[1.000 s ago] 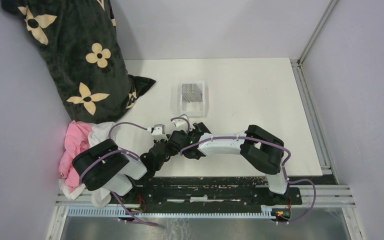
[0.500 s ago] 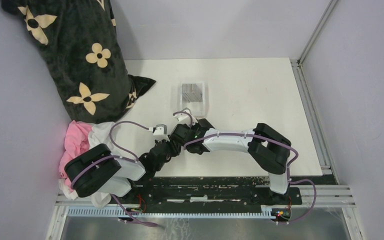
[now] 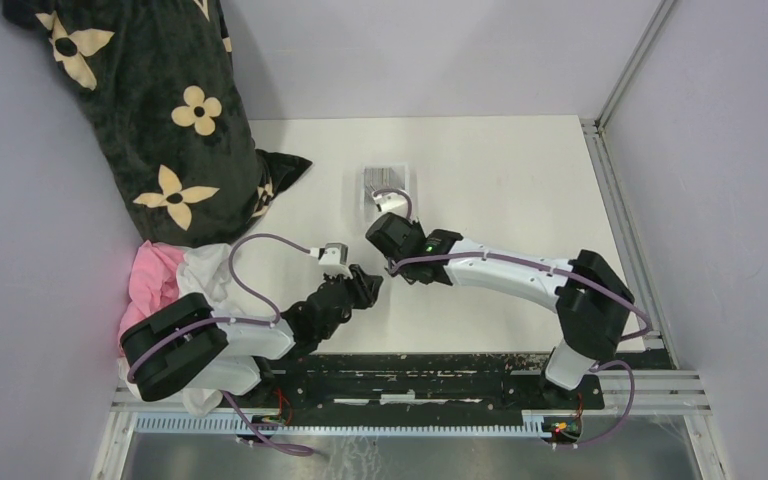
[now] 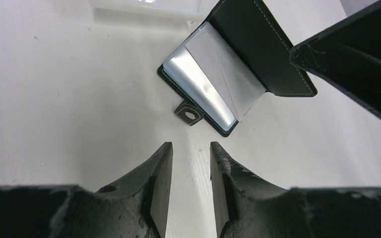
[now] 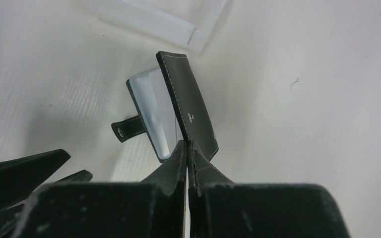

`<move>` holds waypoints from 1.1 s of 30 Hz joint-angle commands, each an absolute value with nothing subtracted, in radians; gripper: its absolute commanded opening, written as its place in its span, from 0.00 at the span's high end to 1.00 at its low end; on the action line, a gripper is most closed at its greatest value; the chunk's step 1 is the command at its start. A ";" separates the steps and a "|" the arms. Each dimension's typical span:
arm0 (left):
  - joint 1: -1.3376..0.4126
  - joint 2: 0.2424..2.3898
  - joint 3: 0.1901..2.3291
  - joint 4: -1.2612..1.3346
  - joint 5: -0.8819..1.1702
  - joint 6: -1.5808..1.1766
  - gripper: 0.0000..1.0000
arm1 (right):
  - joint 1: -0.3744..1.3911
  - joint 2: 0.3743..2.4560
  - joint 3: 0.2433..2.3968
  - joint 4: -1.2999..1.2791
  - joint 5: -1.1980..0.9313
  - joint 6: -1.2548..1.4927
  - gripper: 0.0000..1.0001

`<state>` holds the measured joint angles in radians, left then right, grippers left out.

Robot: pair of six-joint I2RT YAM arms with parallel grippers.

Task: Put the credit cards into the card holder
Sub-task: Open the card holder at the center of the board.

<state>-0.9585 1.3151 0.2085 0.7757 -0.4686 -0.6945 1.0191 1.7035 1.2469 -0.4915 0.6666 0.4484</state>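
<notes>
The top view sits above and behind the arm bases, which lie at 6 o'clock, and looks down over the whole white surface [image 3: 520, 200] toward 12. Each wrist view rides low and close, its own hand at 6 o'clock: the left hand [image 4: 191, 151] and the right hand [image 5: 187, 146]. Both share the black card holder [image 4: 258, 49] and, probably, the same clear tray [image 4: 144, 6] edge near 12.

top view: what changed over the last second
The right gripper swung forward from beside the left gripper toward the clear tray and shut, its tips by the open card holder; a grip is unclear. The left gripper is open; tray and cushion unmoved.
</notes>
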 commanded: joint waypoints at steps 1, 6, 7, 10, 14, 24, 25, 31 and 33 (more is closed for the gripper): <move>-0.970 1.323 0.239 0.791 -0.498 -0.676 0.58 | 0.989 1.623 1.233 -0.477 0.526 0.522 0.99; -0.983 1.317 0.250 0.792 -0.502 -0.669 0.58 | 0.948 1.572 1.154 -0.398 0.381 0.628 0.99; -0.984 1.314 0.255 0.790 -0.504 -0.668 0.58 | 0.941 1.562 1.134 -0.375 0.352 0.654 0.99; -0.991 1.311 0.270 0.786 -0.505 -0.662 0.57 | 0.915 1.537 1.079 -0.315 0.278 0.723 0.99; -0.997 1.304 0.290 0.753 -0.513 -0.662 0.57 | 0.865 1.495 0.982 -0.201 0.169 0.828 0.99; -1.010 1.285 0.333 0.712 -0.532 -0.669 0.56 | 0.730 1.383 0.882 -0.041 0.001 0.989 0.99; -1.012 1.299 0.341 0.712 -0.532 -0.669 0.56 | 0.717 1.379 0.877 -0.032 -0.013 0.996 0.99; -1.024 1.413 0.390 0.752 -0.519 -0.675 0.55 | 0.626 1.360 0.805 0.017 -0.069 1.022 0.99; -1.027 1.453 0.410 0.761 -0.524 -0.674 0.55 | 0.592 1.364 0.773 0.052 -0.098 1.034 0.99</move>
<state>-1.0164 1.3945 0.3595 0.7124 -0.4980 -0.6941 0.6449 1.3914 0.8207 -0.0509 -0.0299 0.9913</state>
